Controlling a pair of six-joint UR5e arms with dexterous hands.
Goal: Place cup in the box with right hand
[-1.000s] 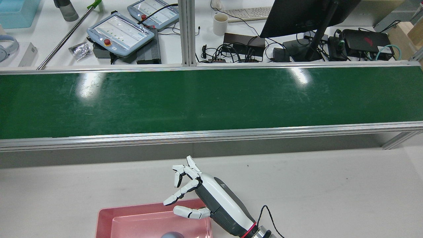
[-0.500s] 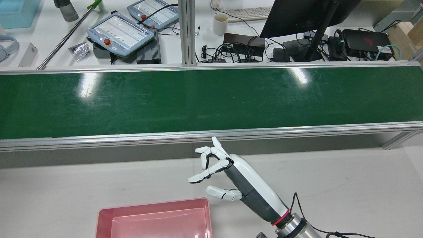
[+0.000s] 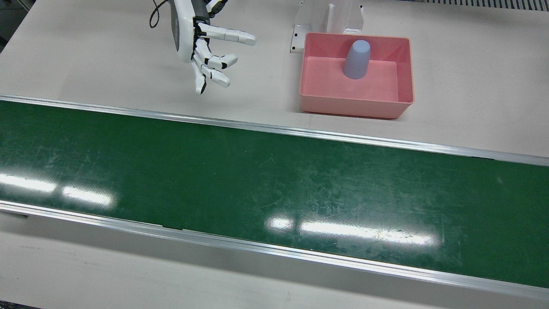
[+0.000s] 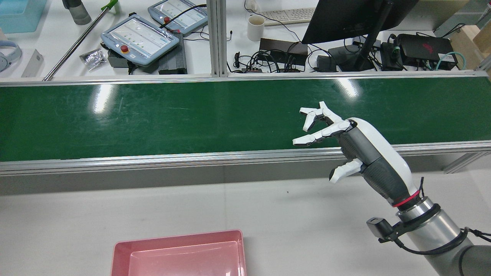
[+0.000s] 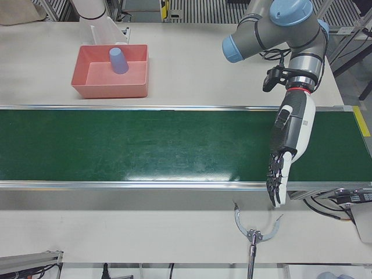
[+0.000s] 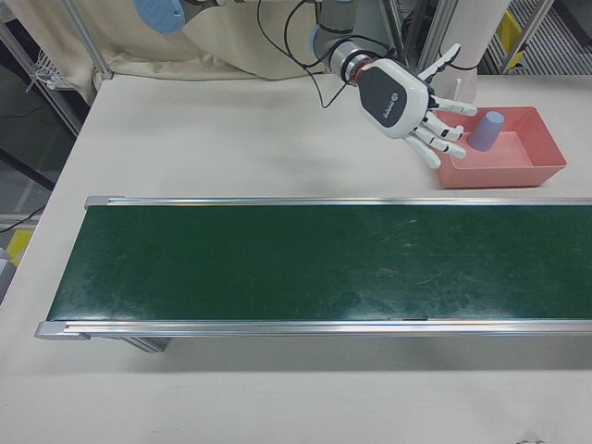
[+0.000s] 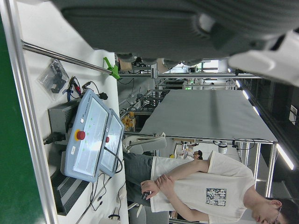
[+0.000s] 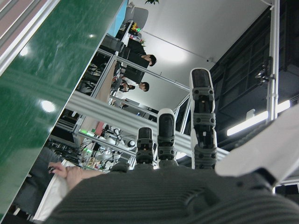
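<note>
A blue-grey cup stands inside the pink box, apparently mouth down, near its robot-side wall. It also shows in the left-front view and the right-front view. My right hand is open and empty, fingers spread, above the white table beside the box. In the rear view it is raised near the belt's edge, well right of the box. My left hand hangs over the belt far from the box, fingers straight, holding nothing.
A green conveyor belt with aluminium rails runs across the station. A white pedestal stands right behind the box. A metal hook tool lies on the operators' side. Teach pendants and a monitor sit beyond the belt.
In the rear view my right hand, open throughout, has risen from the box's far right corner and moved right and toward the belt. The cup's top no longer shows at that view's lower edge.
</note>
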